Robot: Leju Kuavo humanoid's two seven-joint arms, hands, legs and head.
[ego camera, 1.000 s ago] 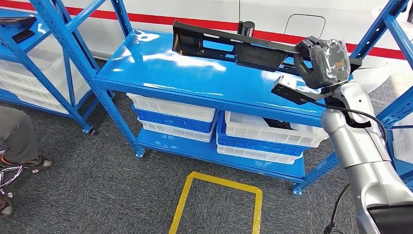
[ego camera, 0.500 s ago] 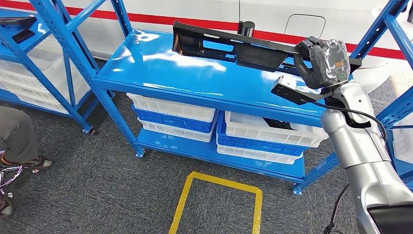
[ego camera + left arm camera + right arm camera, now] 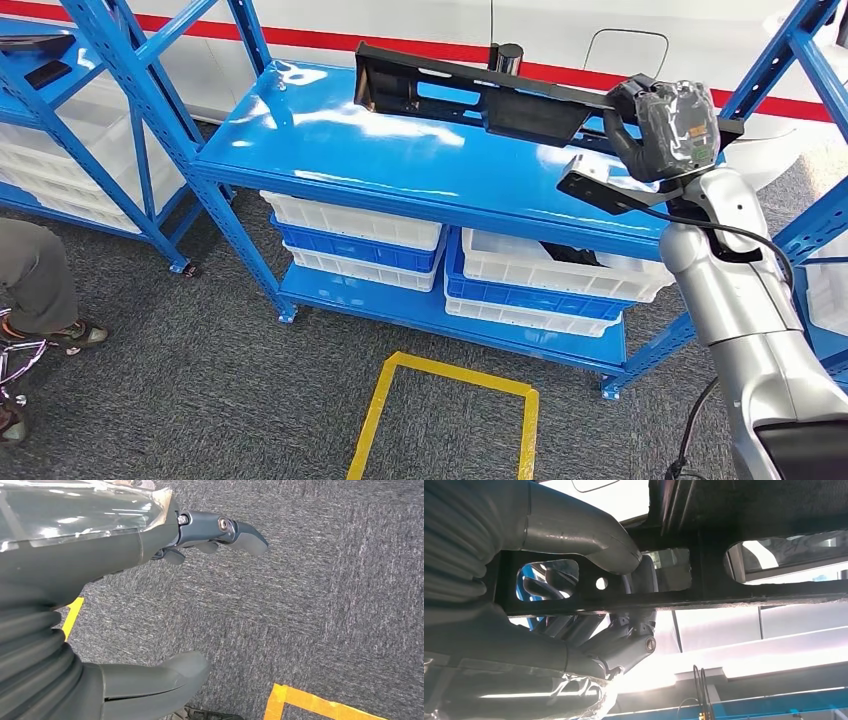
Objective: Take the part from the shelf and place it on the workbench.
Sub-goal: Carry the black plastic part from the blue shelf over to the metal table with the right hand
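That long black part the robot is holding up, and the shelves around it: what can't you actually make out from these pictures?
- Head view: the right hand covers the black part's gripped end.
- Head view: the dark item in the white bin is half hidden by the shelf top above it.
- Head view: the person's leg is cut off by the edge.
- Right wrist view: glare behind the part washes out the background.

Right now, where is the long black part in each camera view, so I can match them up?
Head view: the black part spans the upper middle, above the blue shelf top, its right end held by the right hand.
Left wrist view: not in it.
Right wrist view: it crosses the picture.
Shared landmark: the right hand gripping it.
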